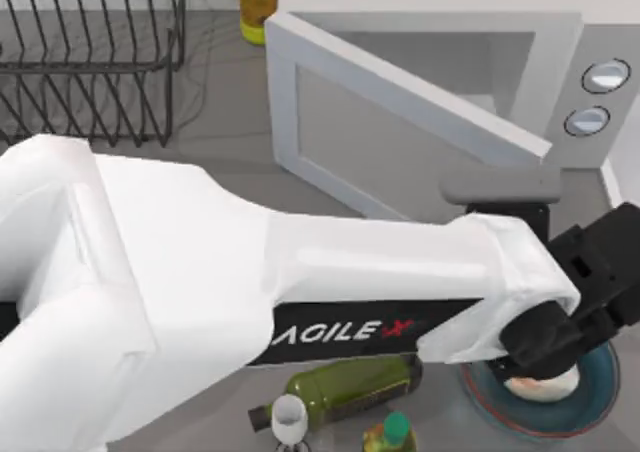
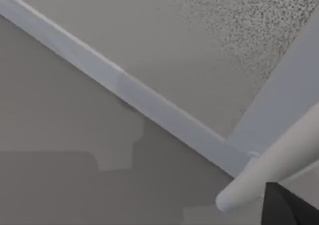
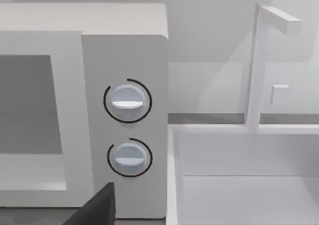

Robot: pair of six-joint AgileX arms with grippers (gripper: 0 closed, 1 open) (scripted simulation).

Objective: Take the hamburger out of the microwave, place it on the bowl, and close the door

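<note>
The white microwave (image 1: 560, 42) stands at the back right with its door (image 1: 400, 132) partly open, hinged at the left. The door's pale bar handle (image 1: 500, 185) is at its free end. My left arm reaches across the table, and my left gripper (image 1: 508, 218) sits just in front of that handle. In the left wrist view the handle (image 2: 269, 170) is close, with a dark part of the gripper beside it. The hamburger (image 1: 545, 382) lies in the blue bowl (image 1: 592, 404) at the front right, partly under the arm's black wrist. The right wrist view faces the microwave's knobs (image 3: 127, 101).
A wire dish rack (image 1: 90, 62) and a yellow bottle (image 1: 257, 2) stand at the back left. A green bottle (image 1: 345, 387) lies near the front edge beside a small green-capped bottle (image 1: 392, 434). A white sink (image 3: 249, 175) with a faucet (image 3: 259, 60) adjoins the microwave's right side.
</note>
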